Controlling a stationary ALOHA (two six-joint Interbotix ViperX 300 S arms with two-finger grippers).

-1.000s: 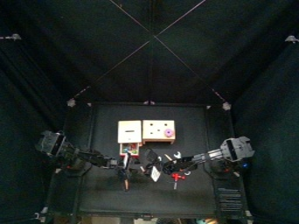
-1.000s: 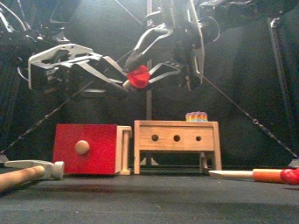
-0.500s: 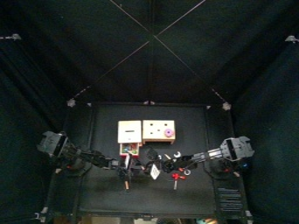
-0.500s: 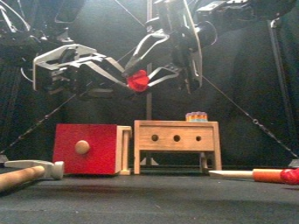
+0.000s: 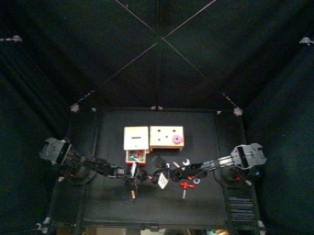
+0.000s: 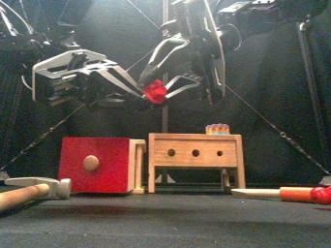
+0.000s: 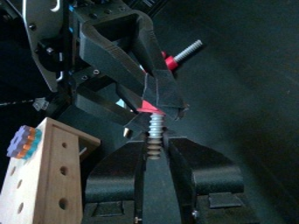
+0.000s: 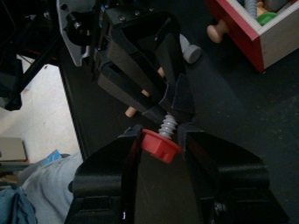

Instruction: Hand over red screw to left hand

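Note:
The red screw [image 6: 155, 91] hangs in mid-air above the table, between the two grippers. My right gripper [image 8: 162, 144] is shut on its red head [image 8: 158, 146], with the silver threaded shank [image 8: 170, 126] pointing away from it. My left gripper [image 7: 152, 140] comes in from the left and is shut on the threaded shank [image 7: 153, 131]; the red head [image 7: 149, 107] shows just beyond its jaws, held by the right gripper's fingers [image 7: 122, 66]. In the front view the left gripper [image 6: 139, 88] and the right gripper [image 6: 165, 85] meet at the screw.
Below stand a red box [image 6: 97, 165] and a wooden block with holes [image 6: 195, 153] with a small coloured piece [image 6: 218, 128] on top. A hammer [image 6: 33, 192] lies front left, an orange-red-handled tool [image 6: 308, 194] front right. Another red-headed screw [image 7: 176, 59] lies on the table.
My left gripper has closed on the screw's shank. The right gripper has kept the screw almost still.

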